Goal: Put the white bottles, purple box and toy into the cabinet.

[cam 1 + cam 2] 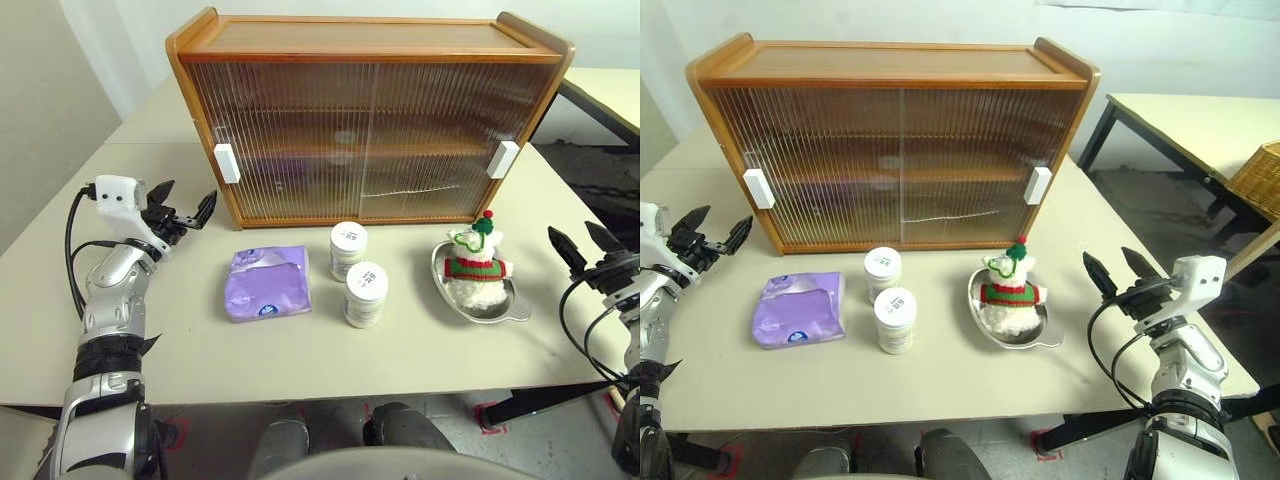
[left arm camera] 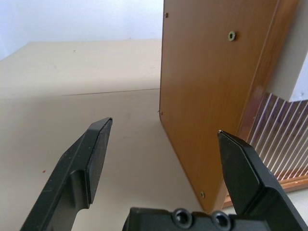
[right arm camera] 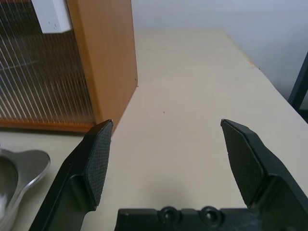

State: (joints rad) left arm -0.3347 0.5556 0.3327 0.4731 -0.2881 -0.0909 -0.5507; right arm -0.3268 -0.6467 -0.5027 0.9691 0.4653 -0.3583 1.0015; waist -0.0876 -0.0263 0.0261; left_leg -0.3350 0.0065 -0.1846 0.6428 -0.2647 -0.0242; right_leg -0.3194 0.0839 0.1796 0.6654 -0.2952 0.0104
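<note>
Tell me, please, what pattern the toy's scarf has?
Red and green stripes on the toy; clearest in the left eye view.

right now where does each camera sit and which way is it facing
Head pair: look forward and down over the table, cabinet, purple box, white bottles and toy; both arms at the edges.
Left wrist: looks along the open left gripper at the cabinet's wooden side.
Right wrist: looks along the open right gripper past the cabinet's other end.
Shared: the cabinet.
</note>
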